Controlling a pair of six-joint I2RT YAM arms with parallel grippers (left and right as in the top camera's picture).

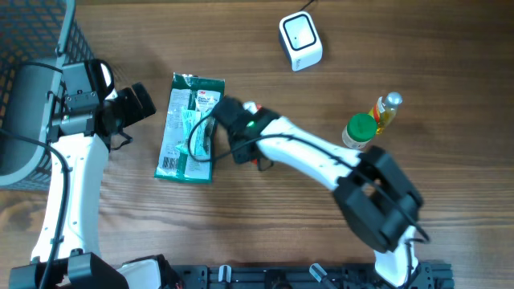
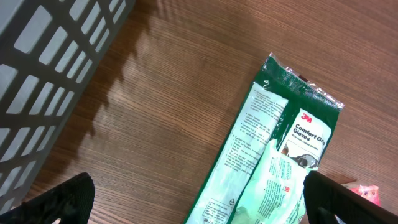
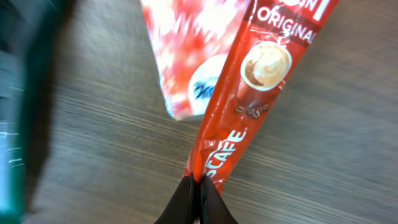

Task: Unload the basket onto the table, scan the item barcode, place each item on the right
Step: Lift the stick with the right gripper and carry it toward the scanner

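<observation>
Right gripper [image 3: 196, 186] pinches one end of the red coffee sachet [image 3: 249, 81] between tightly closed fingers, while the left gripper [image 1: 143, 102] hangs with fingers spread near the green glove packet [image 1: 189, 128].

On my wooden desk [image 1: 241, 233] I see a green gloves packet [image 1: 189, 128] lying flat. Just right of it are a red coffee sachet [image 3: 249, 81] and a red-white pouch [image 3: 186, 50]. Further right stand a green-capped bottle [image 1: 359, 131] and a yellow bottle [image 1: 384, 111]. To the upper right is a white scanner [image 1: 300, 40], and to the left a grey basket [image 1: 80, 40].
</observation>
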